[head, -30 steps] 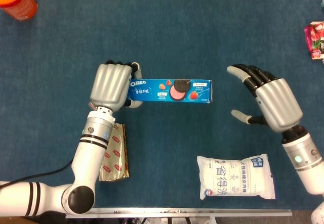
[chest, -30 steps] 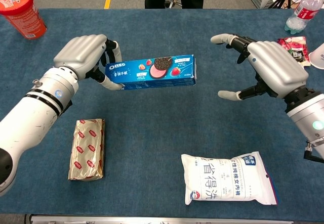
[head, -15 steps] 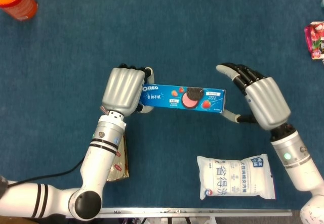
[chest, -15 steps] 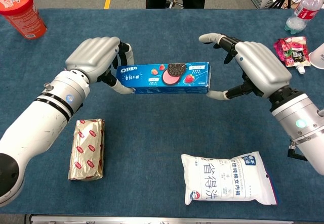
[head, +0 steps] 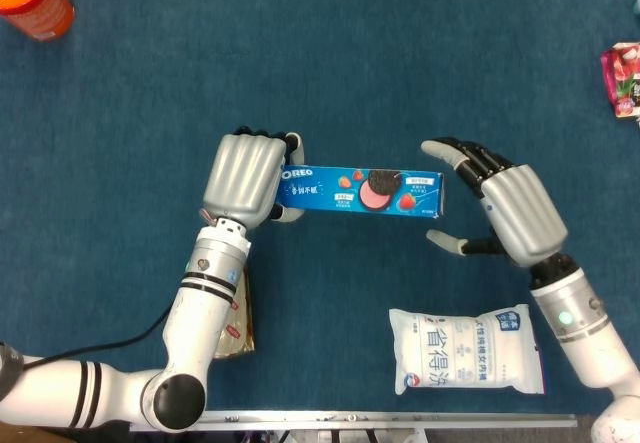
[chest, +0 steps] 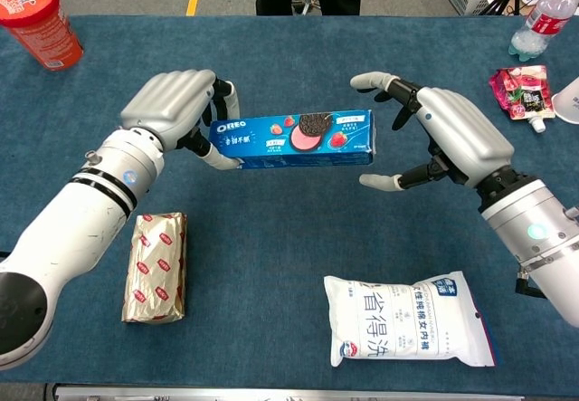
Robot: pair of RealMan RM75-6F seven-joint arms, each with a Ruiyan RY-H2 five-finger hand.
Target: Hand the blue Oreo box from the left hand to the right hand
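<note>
The blue Oreo box (head: 363, 190) (chest: 294, 138) hangs level above the blue table, long side left to right. My left hand (head: 243, 175) (chest: 175, 107) grips its left end, fingers against the far side. My right hand (head: 500, 208) (chest: 434, 138) is open at the box's right end. Its fingers (chest: 375, 82) reach over the top corner and its thumb (chest: 382, 182) lies below the box. No contact between the right hand and the box shows plainly.
A gold and red packet (chest: 158, 265) lies near my left forearm. A white bag (head: 466, 349) (chest: 409, 319) lies at the front right. An orange-red can (chest: 38, 21) stands far left. A pink packet (chest: 516, 90) and a bottle (chest: 545, 16) sit far right.
My left hand carried the box to the right, then held still. My right hand came in from the right and its fingers and thumb now bracket the box's right end.
</note>
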